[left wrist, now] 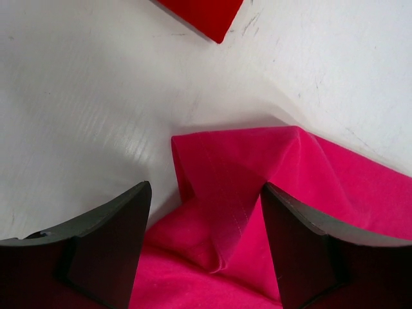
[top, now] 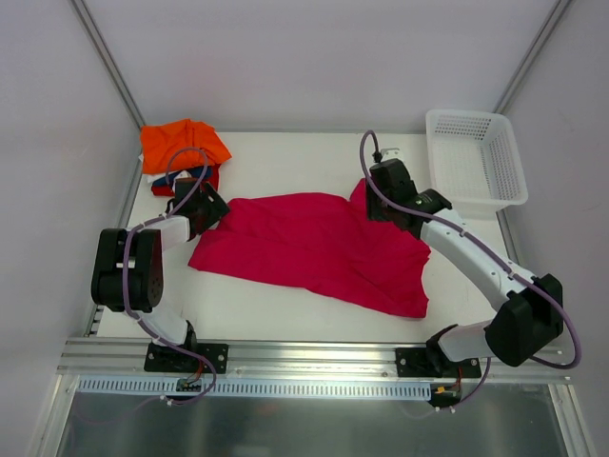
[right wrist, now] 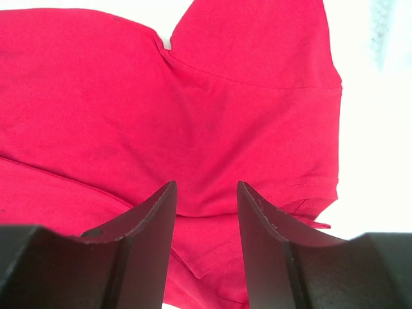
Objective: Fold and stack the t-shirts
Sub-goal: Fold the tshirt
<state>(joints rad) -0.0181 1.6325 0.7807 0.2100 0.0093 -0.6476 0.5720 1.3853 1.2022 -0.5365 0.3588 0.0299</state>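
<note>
The large magenta-pink t-shirt [top: 314,246] lies spread and rumpled across the middle of the table. My left gripper [top: 207,215] is open over its left corner; in the left wrist view a bunched fold of pink cloth [left wrist: 225,206] lies between the open fingers [left wrist: 109,238]. My right gripper [top: 385,195] is open over the shirt's far right sleeve [right wrist: 257,84], with cloth below the fingers [right wrist: 267,225]. The folded orange t-shirt [top: 183,143] sits on a red one [top: 195,179] and a dark blue one [top: 160,180] at the far left. The red shirt's corner shows in the left wrist view [left wrist: 203,14].
A white plastic mesh basket [top: 476,157] stands at the far right corner of the table. Grey side walls close in the table left and right. A metal rail [top: 304,357] runs along the near edge by the arm bases.
</note>
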